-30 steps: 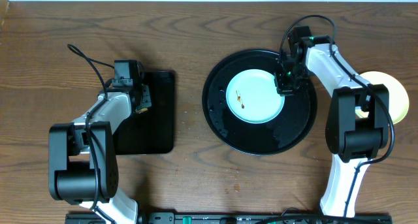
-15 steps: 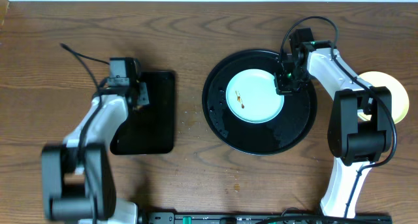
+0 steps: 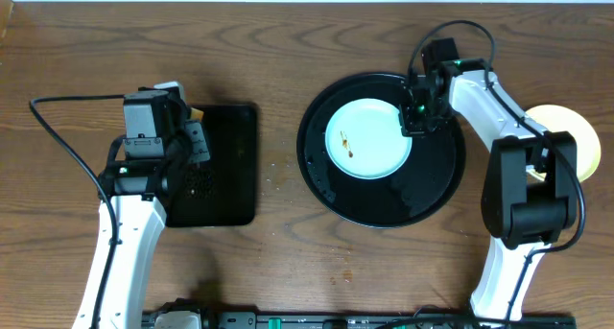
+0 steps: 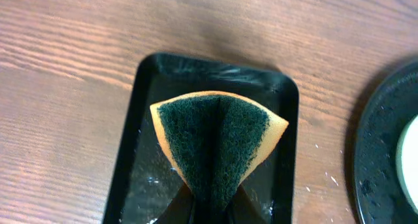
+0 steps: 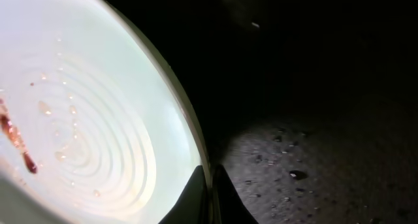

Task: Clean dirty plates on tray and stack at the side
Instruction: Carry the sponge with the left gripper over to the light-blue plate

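A pale blue plate (image 3: 368, 139) with brown food specks lies on the round black tray (image 3: 436, 190). My right gripper (image 3: 414, 120) is shut on the plate's right rim; in the right wrist view its fingers (image 5: 210, 196) pinch the rim of the plate (image 5: 78, 119). A pale yellow plate (image 3: 578, 137) lies on the table at the far right, partly behind the right arm. My left gripper (image 3: 192, 129) is shut on a yellow sponge with a green scouring face (image 4: 219, 142), held above the small rectangular black tray (image 4: 130, 185). A third plate is not in view.
The rectangular black tray (image 3: 221, 171) lies left of the round tray, with bare wood between them. The round tray's wet bottom (image 5: 313, 152) shows droplets. Its rim also shows at the right edge of the left wrist view (image 4: 385, 145).
My left arm has swung up and back from the rectangular tray, lifting the sponge. The blue plate has shifted slightly left on the round tray. The right gripper stays on its rim.
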